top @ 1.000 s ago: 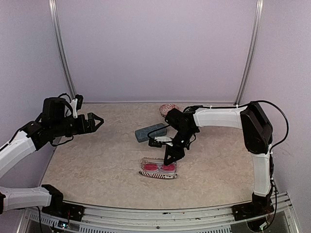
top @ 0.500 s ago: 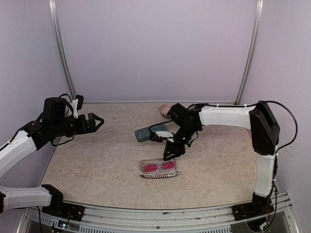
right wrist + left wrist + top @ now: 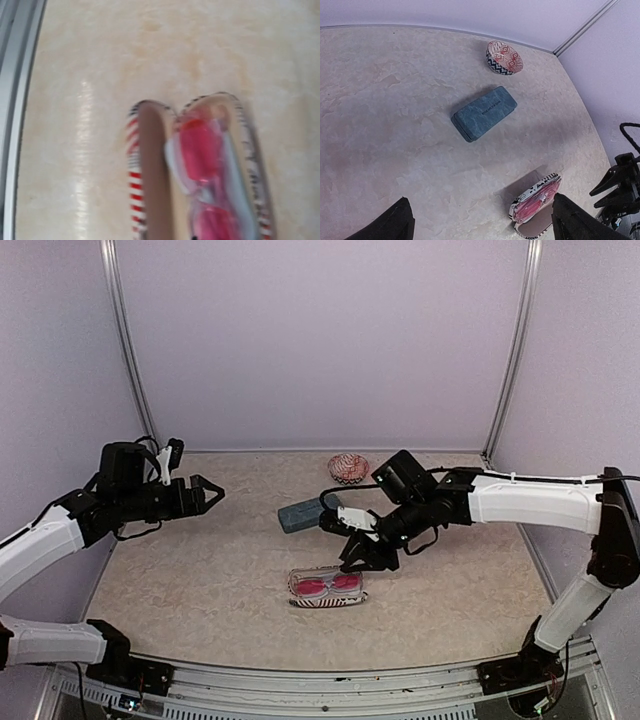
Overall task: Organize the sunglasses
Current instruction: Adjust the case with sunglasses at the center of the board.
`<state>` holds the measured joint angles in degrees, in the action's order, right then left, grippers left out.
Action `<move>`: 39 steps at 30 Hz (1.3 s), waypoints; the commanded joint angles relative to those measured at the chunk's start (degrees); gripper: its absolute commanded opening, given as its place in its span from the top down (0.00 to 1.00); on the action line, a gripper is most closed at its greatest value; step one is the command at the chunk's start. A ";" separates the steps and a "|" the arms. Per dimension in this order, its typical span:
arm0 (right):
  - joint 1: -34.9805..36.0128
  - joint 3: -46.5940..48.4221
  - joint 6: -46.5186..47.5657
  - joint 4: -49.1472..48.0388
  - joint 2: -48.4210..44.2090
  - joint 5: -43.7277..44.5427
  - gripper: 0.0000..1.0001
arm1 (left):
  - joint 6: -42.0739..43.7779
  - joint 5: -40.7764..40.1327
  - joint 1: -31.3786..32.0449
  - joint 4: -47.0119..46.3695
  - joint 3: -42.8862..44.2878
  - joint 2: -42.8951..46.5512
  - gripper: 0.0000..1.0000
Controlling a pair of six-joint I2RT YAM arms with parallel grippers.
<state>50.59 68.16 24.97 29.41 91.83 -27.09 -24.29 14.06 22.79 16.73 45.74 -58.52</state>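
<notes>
Black and two-fingered, the right gripper (image 3: 355,558) hangs with its tips angled down, just on the far side of the pink-red sunglasses (image 3: 325,586). In the left wrist view its fingers appear parted, with nothing between them. The sunglasses lie folded, nearer the near edge of the tabletop than the far one and roughly midway between the left and right edges. They rest in an open, stiff case with a striped outside. In the right wrist view, which is blurred, the pink lenses sit in a pale, slim frame alongside the case's red-and-white edge. Judged from this, the pair is light, rigid but thin, and glossy, so it is likely to slip or twist under a hard pinch. The bridge or the stacked folded arms offer a safer hold than the lenses. The case beneath is stiff and hinged. A blue-teal case (image 3: 307,513) lies closed near the centre, and a patterned bowl (image 3: 348,467) stands by the far edge. The left gripper (image 3: 212,496) hovers over the left side, fingers wide apart and empty. No second pair is visible.
</notes>
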 commanded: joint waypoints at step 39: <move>16.38 -22.97 -24.71 -33.44 4.94 30.11 1.00 | -0.87 0.92 21.36 -10.96 22.62 -53.89 1.00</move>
<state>66.28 44.25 1.87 -4.16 97.51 -1.76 -26.76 14.55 43.33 3.68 67.05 -110.83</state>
